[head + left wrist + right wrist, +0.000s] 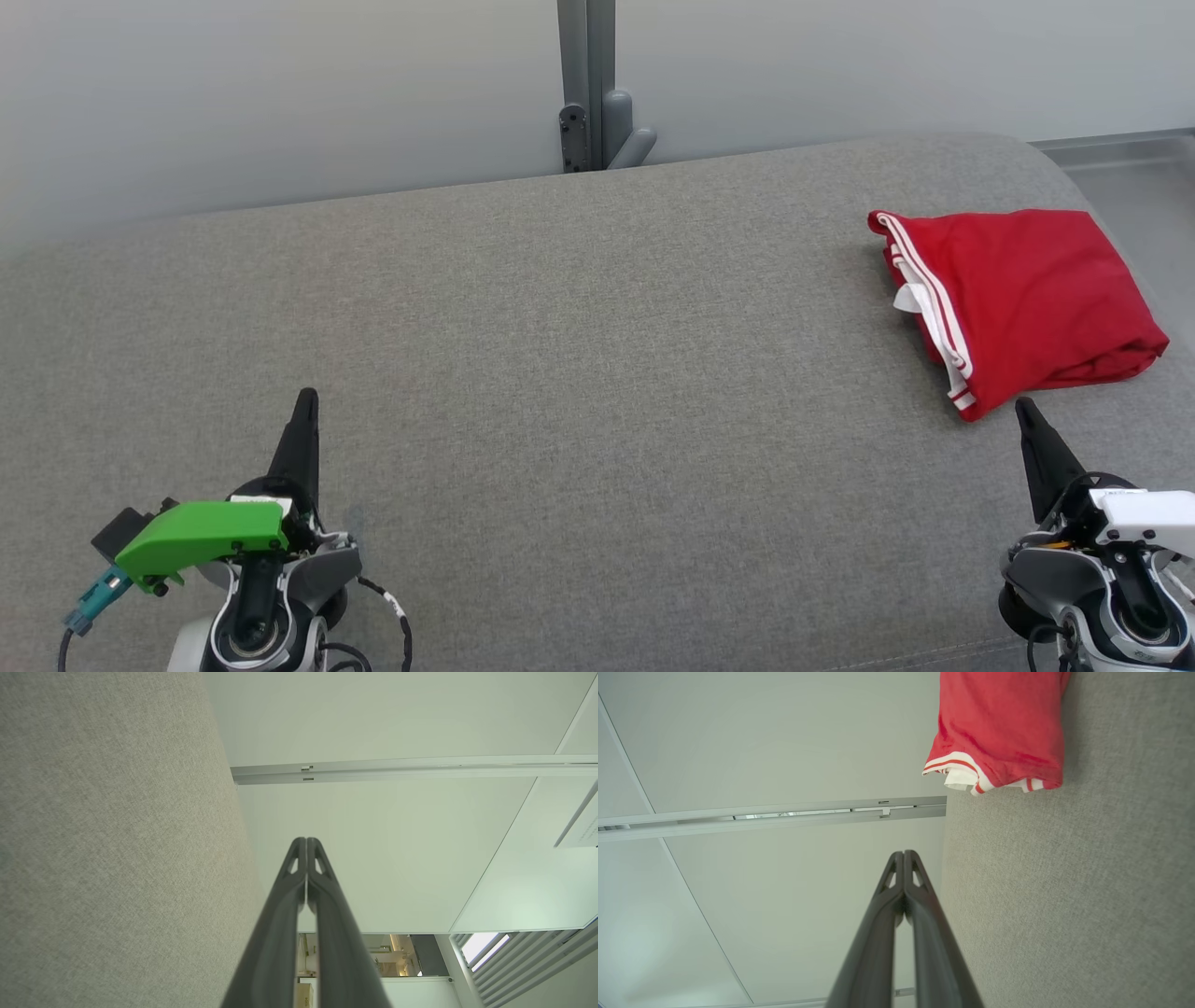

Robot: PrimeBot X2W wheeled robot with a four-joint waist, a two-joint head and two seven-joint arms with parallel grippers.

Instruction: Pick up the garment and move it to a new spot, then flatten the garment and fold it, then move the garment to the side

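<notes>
Spotted the folded red garment (1027,299) by the far right corner of the grey cushion (560,373), just ahead of the right pincer (1022,405), pinched shut and empty; left pincer (306,396) shut too, well apart

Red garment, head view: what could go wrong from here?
1. The folded red cloth garment with white-striped trim lies close to the right edge of the grey fabric-covered surface. A nudge outward might slide it off.
2. The right gripper, shut and empty, sits just short of the garment's near corner. Advancing while shut could shove the layers and spoil the fold.
</notes>
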